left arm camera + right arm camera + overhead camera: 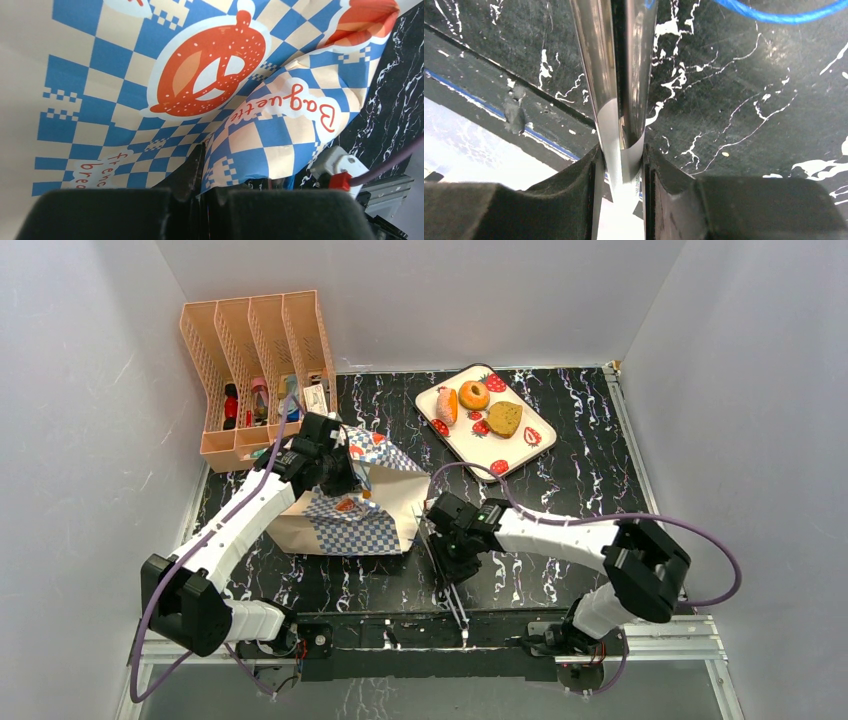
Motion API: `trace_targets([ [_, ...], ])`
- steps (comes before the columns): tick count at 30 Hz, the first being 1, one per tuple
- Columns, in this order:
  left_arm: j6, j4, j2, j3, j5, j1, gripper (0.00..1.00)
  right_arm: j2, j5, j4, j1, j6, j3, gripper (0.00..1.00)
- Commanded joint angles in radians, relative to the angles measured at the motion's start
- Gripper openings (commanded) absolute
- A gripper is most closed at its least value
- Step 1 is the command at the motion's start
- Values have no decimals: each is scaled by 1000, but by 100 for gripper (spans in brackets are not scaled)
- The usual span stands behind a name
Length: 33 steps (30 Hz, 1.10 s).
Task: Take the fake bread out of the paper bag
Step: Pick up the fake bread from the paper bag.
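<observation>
Desk [590, 490]: paper bag [390, 515] lies at left, its edge pinched in the left end effector [201, 190]; a hard pull could tear it. Tray [508, 447] carries bread [473, 395] (three pieces; bag interior unseen). Tongs [596, 75], clamped in right end effector [621, 165], could slip; the right wrist view shows that grip.

cream-tan chequered paper bag [340, 530]: inside hidden | shiny metal tongs [616, 75]: tips cut off at right wrist view's top edge | far-left peach plastic file rack [213, 360]: contents too small to tell
</observation>
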Motion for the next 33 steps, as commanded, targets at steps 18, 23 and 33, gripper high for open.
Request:
trace_targets([
  [18, 91, 21, -79, -97, 70, -1, 0, 319, 226, 83, 2, -218, 275, 26],
  [23, 96, -2, -92, -102, 63, -2, 0, 318, 255, 168, 1, -231, 228, 29],
  [33, 118, -53, -82, -86, 50, -6, 0, 277, 305, 377, 0, -238, 90, 33],
])
